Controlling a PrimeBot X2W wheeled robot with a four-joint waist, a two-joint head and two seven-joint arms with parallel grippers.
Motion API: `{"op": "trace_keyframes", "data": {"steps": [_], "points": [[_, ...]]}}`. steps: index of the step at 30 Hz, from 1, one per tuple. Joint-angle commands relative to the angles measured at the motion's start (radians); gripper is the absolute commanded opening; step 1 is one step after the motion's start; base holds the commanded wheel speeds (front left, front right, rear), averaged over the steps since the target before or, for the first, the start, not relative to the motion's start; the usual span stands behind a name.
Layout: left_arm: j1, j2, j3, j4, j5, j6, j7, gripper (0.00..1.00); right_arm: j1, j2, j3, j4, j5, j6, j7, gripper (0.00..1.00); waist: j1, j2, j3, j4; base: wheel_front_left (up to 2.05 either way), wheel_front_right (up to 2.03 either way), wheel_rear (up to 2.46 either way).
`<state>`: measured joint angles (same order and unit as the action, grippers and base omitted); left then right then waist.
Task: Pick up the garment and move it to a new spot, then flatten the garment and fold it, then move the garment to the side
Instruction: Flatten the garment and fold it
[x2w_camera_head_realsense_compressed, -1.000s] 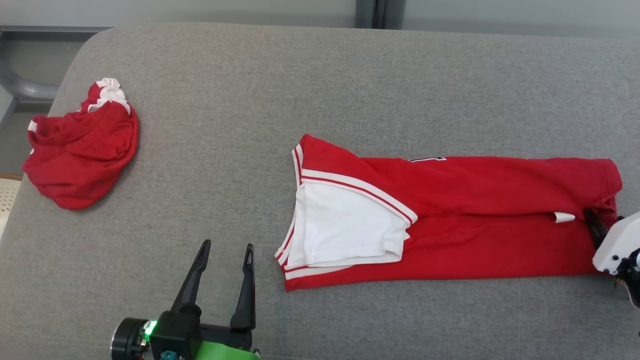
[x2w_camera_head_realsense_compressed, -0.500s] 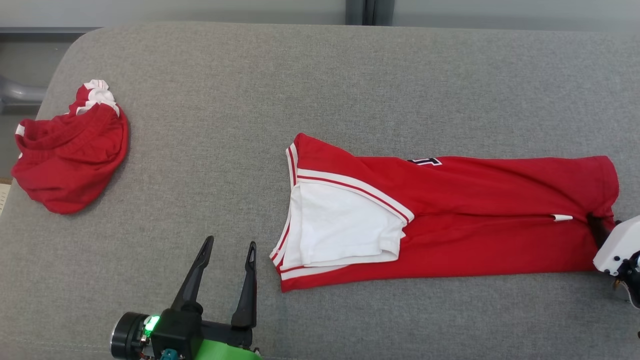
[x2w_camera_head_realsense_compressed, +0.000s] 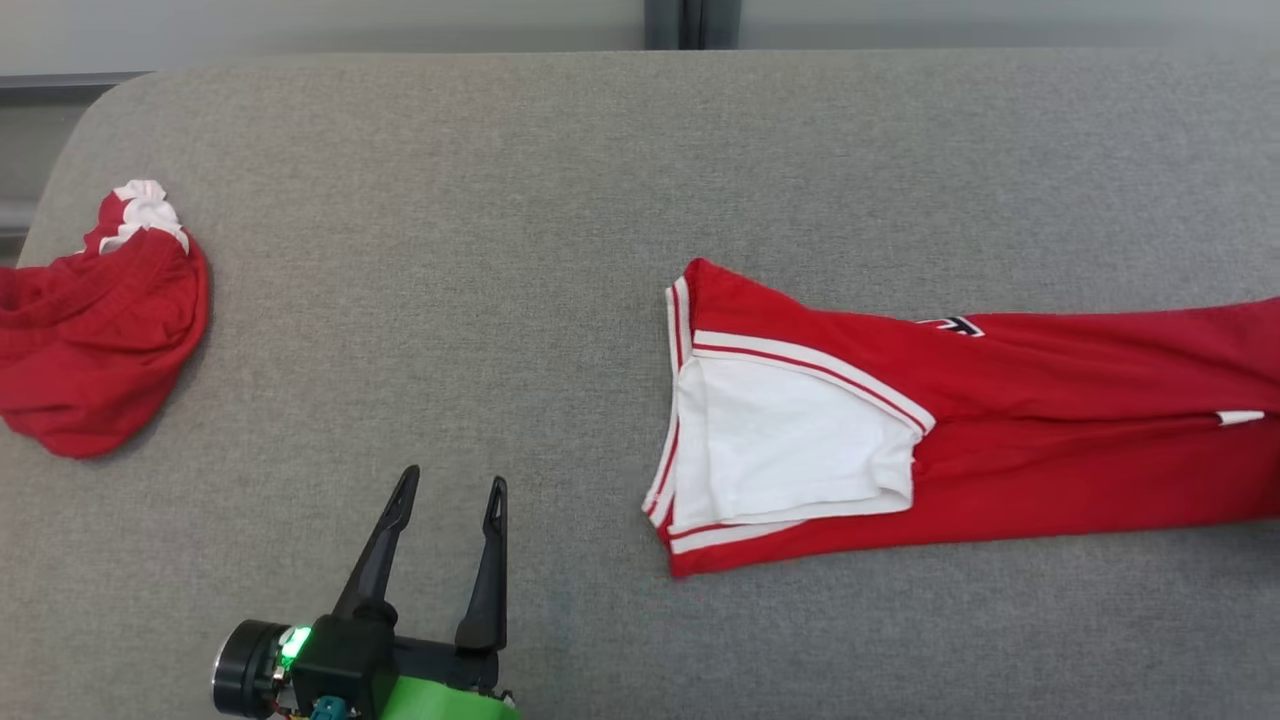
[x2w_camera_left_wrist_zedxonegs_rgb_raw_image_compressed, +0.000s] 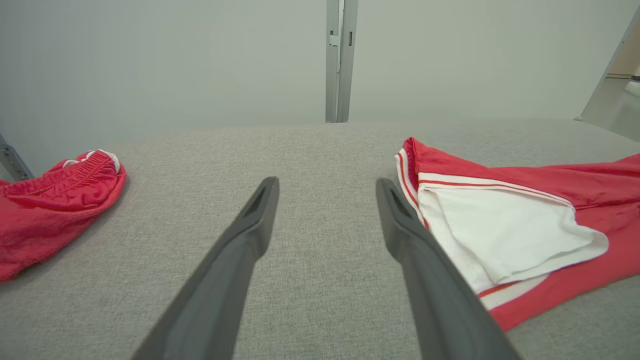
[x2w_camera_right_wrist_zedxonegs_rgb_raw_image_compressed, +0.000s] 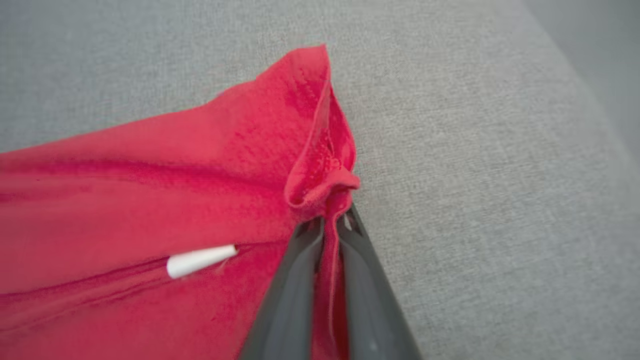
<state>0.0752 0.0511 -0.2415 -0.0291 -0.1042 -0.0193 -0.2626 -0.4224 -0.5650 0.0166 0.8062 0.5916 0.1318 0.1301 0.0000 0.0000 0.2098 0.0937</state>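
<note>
**RIGHT GRIPPER CLAMPED ON GARMENT EDGE**

The garment (x2w_camera_head_realsense_compressed: 1050, 450), red with white trim, lies stretched on the grey cushion (x2w_camera_head_realsense_compressed: 500, 200) at 3 o'clock in the head view. The right gripper (x2w_camera_right_wrist_zedxonegs_rgb_raw_image_compressed: 327, 225) is closed, pinching a bunched fold of the garment's red edge between both fingers, beside a small white tag (x2w_camera_right_wrist_zedxonegs_rgb_raw_image_compressed: 200, 260). The left gripper (x2w_camera_head_realsense_compressed: 452, 487) stands wide open at 7 o'clock, holding nothing, fingers pointing to 12 o'clock. A crumpled red cloth (x2w_camera_head_realsense_compressed: 90, 330) lies at 9 o'clock, well apart.

A plain test room: a big soft grey pad (x2w_camera_head_realsense_compressed: 500, 200), a bare grey wall (x2w_camera_left_wrist_zedxonegs_rgb_raw_image_compressed: 150, 60) and a metal post (x2w_camera_left_wrist_zedxonegs_rgb_raw_image_compressed: 339, 60) along the top.
</note>
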Motion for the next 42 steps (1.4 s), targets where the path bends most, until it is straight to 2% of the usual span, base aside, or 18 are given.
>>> {"op": "trace_keyframes", "data": {"steps": [1, 7, 12, 16, 19, 22, 26, 31, 36, 42], "points": [[-0.010, 0.000, 0.003, -0.005, 0.003, -0.004, -0.003, 1.00, -0.021, -0.027, -0.011, -0.015, -0.018, -0.002, -0.006, 0.00, 0.0000, 0.0000, 0.007, -0.030, 0.00, 0.00, 0.00], [-0.018, 0.000, 0.004, -0.003, -0.001, -0.003, -0.003, 1.00, -0.038, -0.096, -0.047, -0.129, -0.083, -0.002, 0.025, 0.00, 0.0000, 0.0000, 0.008, -0.074, 0.00, 0.00, 0.00], [-0.022, 0.000, -0.002, 0.001, -0.011, 0.004, -0.003, 1.00, 0.015, -0.081, -0.083, -0.331, -0.135, -0.002, 0.093, 0.00, 0.0000, 0.0000, -0.009, -0.087, 0.00, 0.00, 0.00], [-0.020, 0.000, -0.008, 0.007, -0.022, 0.008, -0.003, 1.00, 0.079, -0.022, -0.129, -0.548, -0.199, -0.002, 0.189, 0.00, 0.0000, 0.0000, -0.022, -0.080, 0.00, 0.00, 0.00], [-0.022, 0.000, -0.015, 0.007, -0.032, 0.010, -0.003, 1.00, 0.133, 0.051, -0.157, -0.729, -0.267, -0.002, 0.255, 0.00, 0.0000, 0.0000, -0.026, -0.061, 0.00, 0.00, 0.00], [-0.021, 0.000, -0.021, 0.007, -0.041, 0.015, -0.003, 1.00, 0.186, 0.135, -0.143, -0.882, -0.325, -0.002, 0.319, 0.00, 0.0000, 0.0000, -0.029, -0.037, 0.00, 0.00, 0.00], [-0.020, 0.000, -0.024, 0.008, -0.050, 0.020, -0.003, 1.00, 0.224, 0.227, -0.093, -0.998, -0.368, -0.002, 0.369, 0.00, 0.0000, 0.0000, -0.033, -0.007, 0.00, 0.00, 0.00], [-0.018, 0.000, -0.030, 0.011, -0.055, 0.026, -0.003, 1.00, 0.228, 0.304, -0.012, -1.004, -0.386, -0.002, 0.381, 0.00, 0.0000, 0.0000, -0.042, 0.023, 0.00, 0.00, 0.00], [-0.013, 0.000, -0.037, 0.011, -0.061, 0.030, -0.003, 1.00, 0.216, 0.372, 0.053, -0.915, -0.374, -0.002, 0.362, 0.00, 0.0000, 0.0000, -0.048, 0.052, 0.00, 0.00, 0.00], [-0.017, 0.000, -0.045, 0.015, -0.070, 0.037, -0.003, 1.00, 0.209, 0.415, 0.109, -0.813, -0.375, -0.002, 0.318, 0.00, 0.0000, 0.0000, -0.041, 0.081, 0.00, 0.00, 0.00]]}}
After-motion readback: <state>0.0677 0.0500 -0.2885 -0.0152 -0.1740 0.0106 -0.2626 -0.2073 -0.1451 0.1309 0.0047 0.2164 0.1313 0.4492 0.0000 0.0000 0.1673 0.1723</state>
